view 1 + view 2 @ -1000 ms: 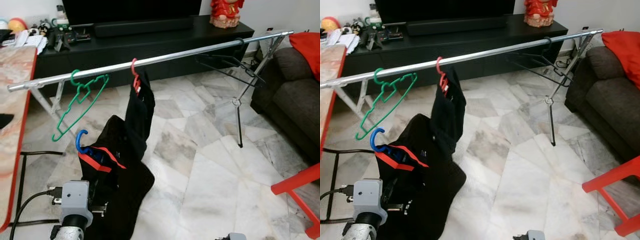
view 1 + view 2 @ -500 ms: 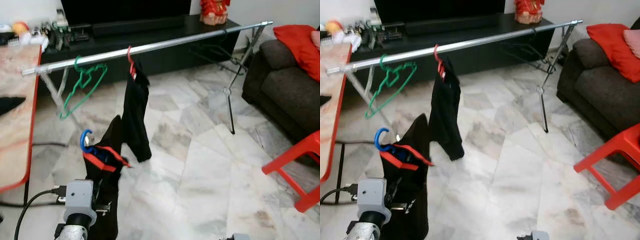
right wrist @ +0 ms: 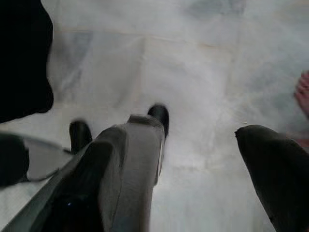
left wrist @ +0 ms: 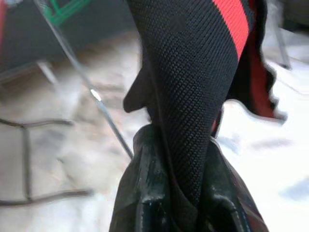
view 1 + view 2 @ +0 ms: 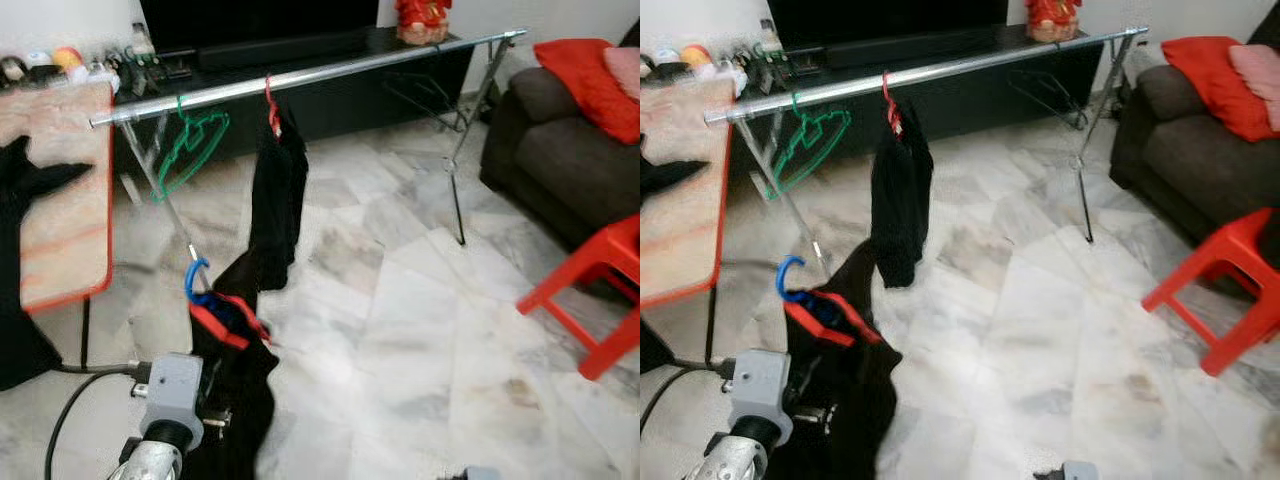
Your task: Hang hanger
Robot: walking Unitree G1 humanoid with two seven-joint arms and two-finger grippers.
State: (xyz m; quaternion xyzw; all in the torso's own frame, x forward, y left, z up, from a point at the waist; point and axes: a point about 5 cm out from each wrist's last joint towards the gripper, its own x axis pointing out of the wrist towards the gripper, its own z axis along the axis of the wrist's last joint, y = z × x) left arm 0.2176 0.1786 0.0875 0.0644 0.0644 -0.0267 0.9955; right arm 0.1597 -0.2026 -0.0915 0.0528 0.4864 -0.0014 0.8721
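The near hanger (image 5: 196,278) has a blue hook and carries a black garment (image 5: 232,380) with a red stripe. On the silver rail (image 5: 300,76) hang a green hanger (image 5: 190,145) and a red one (image 5: 271,108) — the floor (image 5: 420,330) is grey-white marble, the stool (image 5: 595,300) red.

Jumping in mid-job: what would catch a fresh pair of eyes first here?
The left gripper, low at the robot's left, is clamped on a black garment with red trim on a blue hanger. Ahead, the silver rail crosses the room carrying a green hanger and a red hanger with black clothing.
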